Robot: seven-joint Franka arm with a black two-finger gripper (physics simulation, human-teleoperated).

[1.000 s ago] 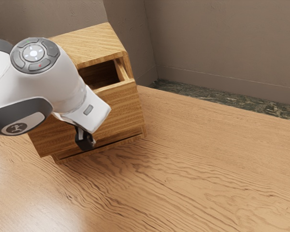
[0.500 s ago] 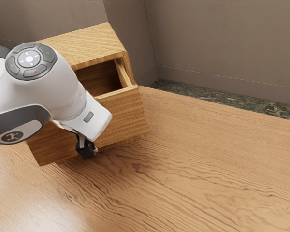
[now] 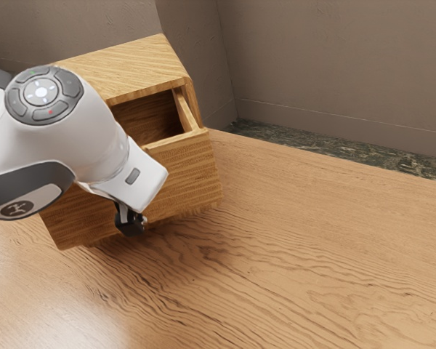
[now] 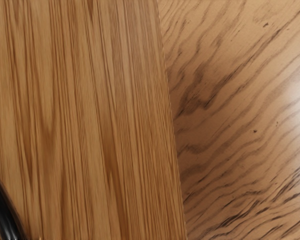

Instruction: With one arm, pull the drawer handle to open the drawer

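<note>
Oak-grained wood covered the table (image 3: 312,254), which met grey-brown walls (image 3: 334,51) and a strip of dark marbled floor (image 3: 349,149). On the table sat a light wooden box cabinet (image 3: 123,65). Its single wooden drawer (image 3: 182,171) stood partway out, the inside in shadow. A white robot arm (image 3: 58,138) crossed the drawer front, its black end effector (image 3: 131,222) low against it; its grip could not be told. The wrist view showed the drawer's curved black handle (image 4: 1,212) close by the hand.
</note>
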